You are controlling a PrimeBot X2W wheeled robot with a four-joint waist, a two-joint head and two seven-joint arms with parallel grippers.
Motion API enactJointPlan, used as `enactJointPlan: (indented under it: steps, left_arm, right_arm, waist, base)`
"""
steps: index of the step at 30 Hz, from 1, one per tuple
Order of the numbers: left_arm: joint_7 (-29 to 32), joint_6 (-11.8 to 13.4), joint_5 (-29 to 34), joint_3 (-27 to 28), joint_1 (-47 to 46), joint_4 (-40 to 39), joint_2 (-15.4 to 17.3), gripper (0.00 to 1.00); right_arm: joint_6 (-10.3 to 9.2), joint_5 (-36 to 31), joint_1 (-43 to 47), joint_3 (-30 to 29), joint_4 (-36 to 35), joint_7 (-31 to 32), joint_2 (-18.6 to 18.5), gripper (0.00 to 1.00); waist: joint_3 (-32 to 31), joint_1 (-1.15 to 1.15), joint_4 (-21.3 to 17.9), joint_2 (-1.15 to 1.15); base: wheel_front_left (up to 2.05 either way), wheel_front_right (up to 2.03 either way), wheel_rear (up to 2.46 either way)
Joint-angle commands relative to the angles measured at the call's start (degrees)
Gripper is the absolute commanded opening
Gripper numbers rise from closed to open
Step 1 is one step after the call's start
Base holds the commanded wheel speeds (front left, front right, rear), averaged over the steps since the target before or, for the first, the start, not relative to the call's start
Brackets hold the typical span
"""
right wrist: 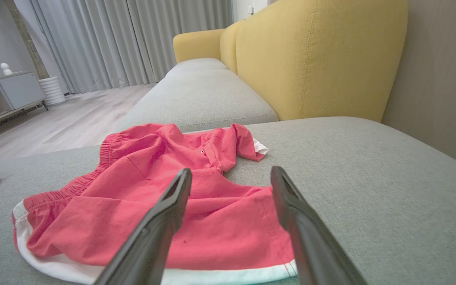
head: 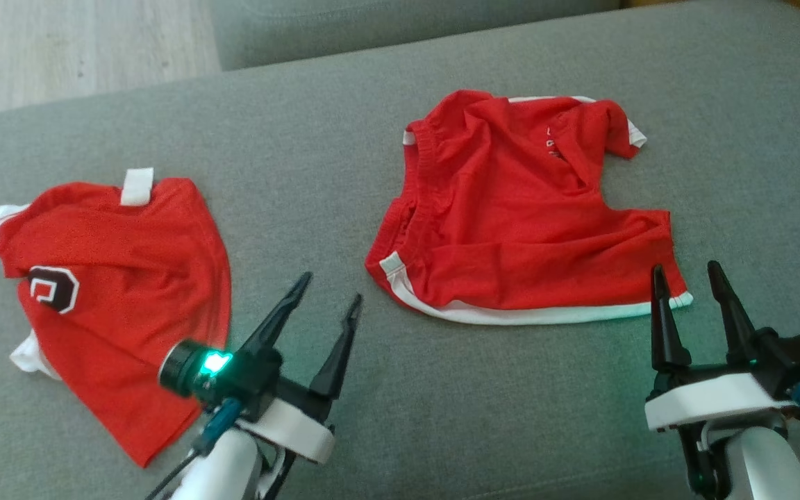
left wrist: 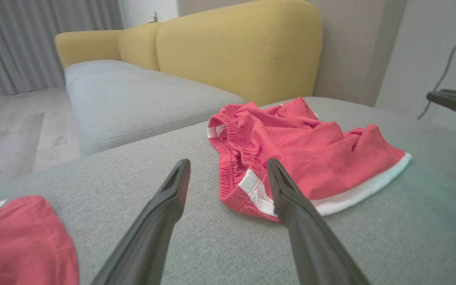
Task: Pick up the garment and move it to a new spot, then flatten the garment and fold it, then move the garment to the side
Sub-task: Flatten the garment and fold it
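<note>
Red fabric shorts (head: 511,229) with white hem bands lie crumpled on the grey woven sofa cushion (head: 317,139), in the centre right of the head view, held by neither gripper. The right gripper (head: 686,267) stands at the lower right of that frame with its two dark fingers spread wide and empty. Its tips are at the shorts' lower right corner, by the white hem. Whether they touch the cloth cannot be told. In the right wrist view the right gripper (right wrist: 231,170) points over the near leg of the shorts (right wrist: 141,198), whose elastic waistband bunches at the left.

The left gripper (head: 331,287) sits at the lower middle of the head view, also wide open and empty, over bare cushion between the two pieces of clothing. In the left wrist view the left gripper (left wrist: 228,162) frames the waistband end of the shorts (left wrist: 311,158).

Left of it, a red mesh jersey (head: 115,292) lies apart from the shorts. It carries a black-and-white emblem (head: 53,288) and a white tab (head: 137,186) at its top edge.

Beyond the cushion rises a mustard-yellow sofa backrest (right wrist: 315,59), with pale wood floor (head: 60,48) in the upper left and grey curtains (right wrist: 133,39) behind.
</note>
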Motion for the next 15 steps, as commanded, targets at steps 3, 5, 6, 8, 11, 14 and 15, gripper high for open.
enactJointPlan:
  steps: [3, 5, 6, 8, 11, 14, 15]
  left_arm:
    - [0.53, -0.60, 1.78, -2.35, -6.85, 1.36, 3.12, 1.00]
    - [1.69, -0.72, 2.69, -5.19, -9.46, 3.24, 4.68, 1.00]
    - [2.27, -0.75, 2.86, -6.54, -10.79, 4.18, 5.32, 1.00]
    - [3.21, -0.78, 2.60, -9.60, -13.54, 5.92, 6.48, 1.00]
    - [4.46, -0.79, 0.70, -14.16, -17.39, 8.55, 7.88, 1.00]
    - [5.71, -0.80, -1.30, -18.40, -20.90, 10.92, 9.15, 1.00]
    - [5.96, -0.80, -1.95, -19.62, -22.00, 11.55, 9.48, 1.00]
  right_arm:
    - [-0.04, 0.83, -2.51, 1.62, -1.97, -0.61, -0.25, 1.00]
    - [-0.04, 1.15, -2.75, 1.68, -2.03, -0.61, -0.25, 1.00]
    - [-0.04, 1.27, -2.87, 1.75, -2.06, -0.61, -0.25, 1.00]
    - [-0.04, 1.52, -3.16, 1.90, -1.92, -0.61, -0.25, 1.00]
    - [-0.04, 1.88, -3.64, 2.20, -1.62, -0.61, -0.25, 1.00]
    - [-0.04, 2.39, -4.07, 2.46, -1.36, -0.61, -0.25, 1.00]
    - [-0.04, 2.56, -4.21, 2.51, -1.25, -0.61, -0.25, 1.00]
  waist:
    - [1.45, 0.00, -0.61, 0.00]
    - [2.23, 0.00, -0.84, 0.00]
    - [2.65, 0.00, -0.95, 0.00]
    - [3.46, 0.00, -1.24, 0.00]
    - [4.58, 0.00, -1.80, 0.00]
    - [5.56, 0.00, -2.44, 0.00]
    - [5.83, 0.00, -2.64, 0.00]
  base:
    - [0.00, 0.00, 0.00]
    - [0.00, 0.00, 0.00]
    - [0.00, 0.00, 0.00]
    - [0.00, 0.00, 0.00]
    - [0.00, 0.00, 0.00]
    - [0.00, 0.00, 0.00]
    - [0.00, 0.00, 0.00]
